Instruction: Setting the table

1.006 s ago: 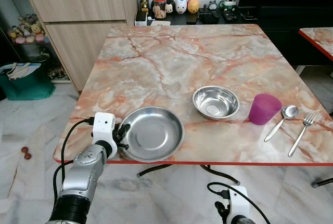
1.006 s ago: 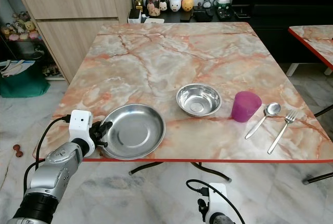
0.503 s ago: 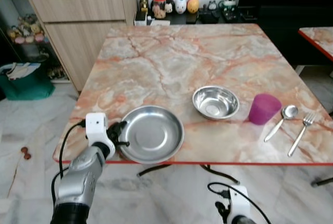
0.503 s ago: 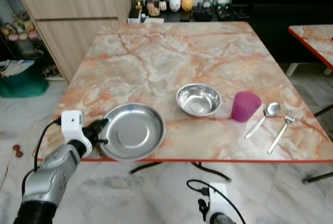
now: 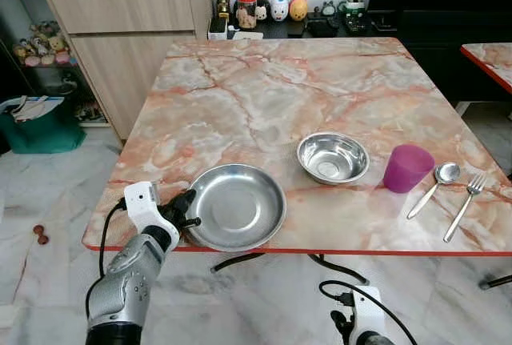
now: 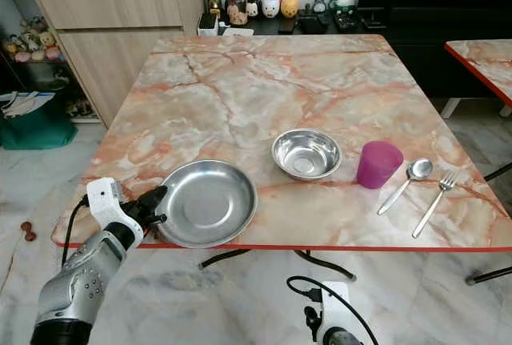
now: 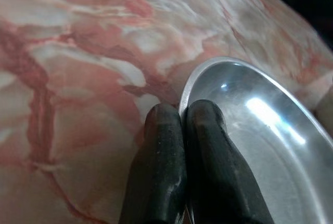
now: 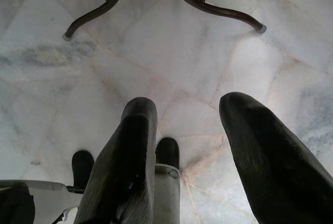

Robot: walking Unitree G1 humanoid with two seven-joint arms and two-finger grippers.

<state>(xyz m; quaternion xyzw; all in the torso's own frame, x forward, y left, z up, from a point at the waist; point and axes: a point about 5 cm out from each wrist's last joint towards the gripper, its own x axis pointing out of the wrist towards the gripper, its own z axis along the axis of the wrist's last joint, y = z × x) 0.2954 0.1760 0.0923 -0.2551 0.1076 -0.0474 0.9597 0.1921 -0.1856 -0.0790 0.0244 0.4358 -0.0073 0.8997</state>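
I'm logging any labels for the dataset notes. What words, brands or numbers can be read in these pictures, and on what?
None can be read.
Steel plate, steel bowl, purple cup, spoon, fork: no markings show.
Jar and figurines on the far sideboard: too small to read.

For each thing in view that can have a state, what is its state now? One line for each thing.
Plate: empty, flat on the table, rim pinched.
Bowl: upright, empty.
Purple cup: upright.
Spoon: lying flat.
Fork: lying flat.
Left gripper: shut on the plate's rim.
Right gripper: open, holding nothing.
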